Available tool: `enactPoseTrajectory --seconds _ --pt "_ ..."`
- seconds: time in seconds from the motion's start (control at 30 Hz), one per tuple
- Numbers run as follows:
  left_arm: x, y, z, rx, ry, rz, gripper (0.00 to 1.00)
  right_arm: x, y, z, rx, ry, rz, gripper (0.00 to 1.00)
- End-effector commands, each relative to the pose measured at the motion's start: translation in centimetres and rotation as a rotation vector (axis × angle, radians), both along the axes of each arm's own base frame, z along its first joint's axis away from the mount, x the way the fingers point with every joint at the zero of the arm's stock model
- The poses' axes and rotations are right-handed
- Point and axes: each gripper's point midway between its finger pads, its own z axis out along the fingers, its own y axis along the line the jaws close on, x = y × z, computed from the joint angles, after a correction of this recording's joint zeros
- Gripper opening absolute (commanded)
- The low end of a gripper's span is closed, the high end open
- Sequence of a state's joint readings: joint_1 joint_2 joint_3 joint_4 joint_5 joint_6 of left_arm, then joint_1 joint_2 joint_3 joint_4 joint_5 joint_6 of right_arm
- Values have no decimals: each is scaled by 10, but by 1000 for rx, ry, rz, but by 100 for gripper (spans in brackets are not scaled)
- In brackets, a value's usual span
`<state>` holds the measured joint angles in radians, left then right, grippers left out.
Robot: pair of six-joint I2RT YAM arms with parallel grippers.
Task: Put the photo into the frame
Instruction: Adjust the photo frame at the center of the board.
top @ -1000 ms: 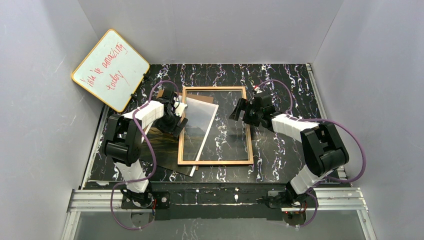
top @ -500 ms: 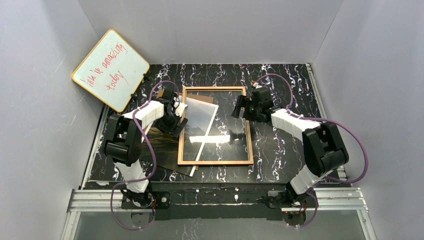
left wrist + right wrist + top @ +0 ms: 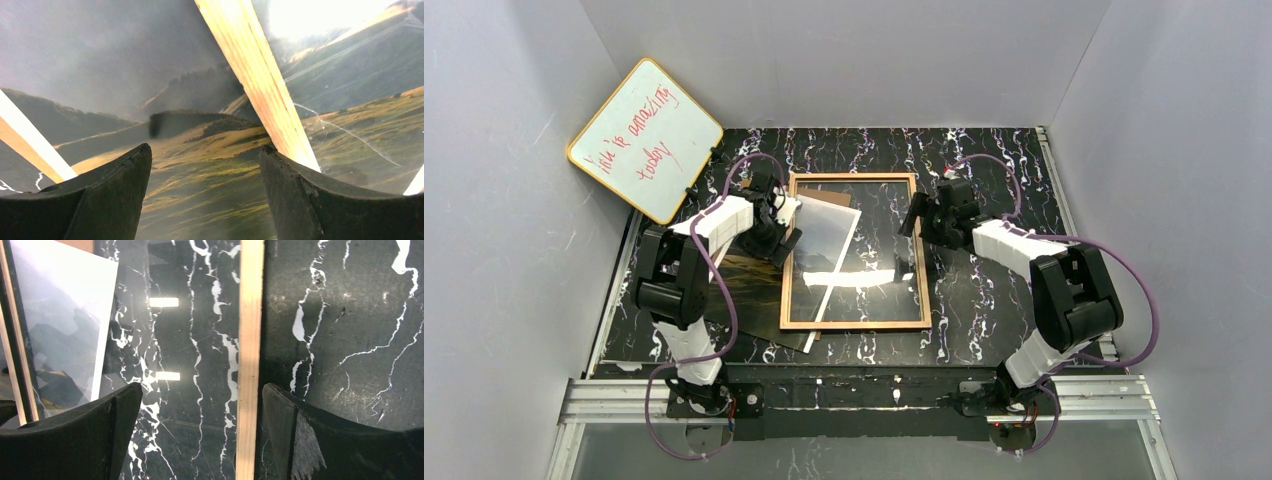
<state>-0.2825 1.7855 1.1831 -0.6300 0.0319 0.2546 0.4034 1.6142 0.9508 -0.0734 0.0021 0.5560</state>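
1. The photo point(image 3: 820, 238) is not yet in the frame point(image 3: 854, 324). It lies flat on the table point(image 3: 984, 160), picture side up and turned askew. Its pale sky part is inside the frame's opening, and its dark ground part sticks out to the left.
2. In the left wrist view the frame's left wooden rail crosses over the picture. So I judge that the photo lies under the frame and is seen through the glass (not laid on the pane from above).
3. Done so far: the frame lies with its light wood back up, and the backing is off.
4. Left to do, in my judgement: bring the photo out, lay it square inside the opening, and probably close it with the brown backing panel point(image 3: 75, 244), which shows beyond the photo's far edge.
5. The photo looks like thin paper, flat, with no fold that I can see. It shows misty mountains and has a white edge. Such a sheet is probably hard to pinch from a flat table.
6. The left gripper point(image 3: 205, 150) hangs over the photo beside the left rail, its fingers apart with nothing between them.
7. The right gripper point(image 3: 201, 386) is spread wide across the frame's right rail. Whether it touches the rail I cannot tell.
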Motion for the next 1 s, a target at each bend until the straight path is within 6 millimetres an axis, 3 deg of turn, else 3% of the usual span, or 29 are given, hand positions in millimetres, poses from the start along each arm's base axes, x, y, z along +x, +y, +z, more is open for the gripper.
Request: enactPoseTrajectory --seconds 0.0,0.37,0.83,0.97 --pt "14 -12 9 -7 -27 -21 76 3 -12 10 87 -11 -63 99" --pt "35 -46 -3 6 -27 -76 76 -10 -48 44 176 -62 -152 99" --pt "74 -101 -2 85 -99 -191 76 -61 -100 32 170 -34 -276 99" --pt "78 -93 2 136 -116 -189 76 -56 -123 43 170 -60 -334 99"
